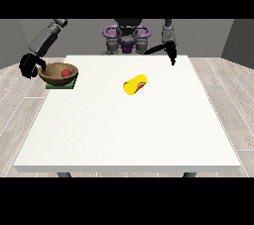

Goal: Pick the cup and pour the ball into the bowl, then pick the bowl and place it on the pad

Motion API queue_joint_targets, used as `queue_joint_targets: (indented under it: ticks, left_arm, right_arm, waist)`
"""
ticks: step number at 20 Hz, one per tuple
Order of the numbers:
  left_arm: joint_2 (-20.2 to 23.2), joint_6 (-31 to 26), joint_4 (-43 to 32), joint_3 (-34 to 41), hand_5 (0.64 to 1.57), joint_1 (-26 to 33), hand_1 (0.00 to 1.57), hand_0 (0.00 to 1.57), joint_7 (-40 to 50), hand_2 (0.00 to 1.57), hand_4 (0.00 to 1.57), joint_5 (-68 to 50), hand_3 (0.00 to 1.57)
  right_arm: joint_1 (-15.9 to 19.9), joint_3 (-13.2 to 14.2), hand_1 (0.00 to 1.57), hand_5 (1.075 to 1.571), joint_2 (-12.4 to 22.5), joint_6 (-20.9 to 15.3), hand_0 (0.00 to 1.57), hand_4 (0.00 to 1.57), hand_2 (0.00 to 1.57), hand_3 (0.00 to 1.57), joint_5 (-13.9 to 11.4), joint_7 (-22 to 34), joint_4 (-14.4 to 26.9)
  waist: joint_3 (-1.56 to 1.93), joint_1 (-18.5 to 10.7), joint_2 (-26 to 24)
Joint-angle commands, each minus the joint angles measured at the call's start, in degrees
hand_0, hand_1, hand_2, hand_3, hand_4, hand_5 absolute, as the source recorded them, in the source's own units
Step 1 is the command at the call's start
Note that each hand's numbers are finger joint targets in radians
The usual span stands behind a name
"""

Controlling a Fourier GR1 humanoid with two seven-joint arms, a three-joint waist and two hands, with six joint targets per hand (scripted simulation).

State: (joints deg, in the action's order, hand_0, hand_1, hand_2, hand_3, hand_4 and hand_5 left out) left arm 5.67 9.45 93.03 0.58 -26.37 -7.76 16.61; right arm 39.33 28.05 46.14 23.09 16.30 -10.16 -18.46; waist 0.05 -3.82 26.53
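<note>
A brown bowl (58,73) sits on a green pad (61,85) at the table's left edge, with a red ball (65,72) inside it. The hand at the view's left (31,64) is at the bowl's left rim, its fingers curled around that rim. A yellow cup (134,84) lies on its side near the table's middle, a red patch showing on its side. The hand at the view's right (171,52) hangs over the far right of the table with one finger pointing down and another out to the left, holding nothing.
The white table (129,130) stretches broad towards the camera. The robot's torso (126,38) stands behind the far edge. Wooden floor surrounds the table.
</note>
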Motion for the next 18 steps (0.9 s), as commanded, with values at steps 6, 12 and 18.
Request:
queue_joint_targets:
  ticks: [6,12,18]
  left_arm:
    - [0.04,1.16,1.05,0.91,1.565,0.10,0.00,0.00,-1.41,0.00,0.00,0.31,0.00]
    - [-0.42,0.67,8.77,-0.72,1.566,1.62,0.00,0.00,2.31,0.00,0.00,0.39,0.00]
    - [0.88,-0.87,8.36,0.46,1.568,4.01,0.00,0.00,2.10,0.00,0.00,-0.69,0.00]
  right_arm:
    - [-0.47,-1.87,1.57,1.535,0.92,-3.89,1.57,0.59,1.57,1.57,-2.73,0.32,1.32]
    - [1.36,-2.72,0.00,1.481,8.20,-5.48,0.00,0.00,0.43,0.33,-5.43,-0.62,1.22]
    - [1.11,-3.36,0.00,1.489,7.58,-5.41,0.00,0.00,0.36,0.26,-5.95,0.25,1.37]
  waist:
    - [0.01,1.10,2.74]
    - [0.10,1.31,5.21]
    - [0.04,1.34,2.07]
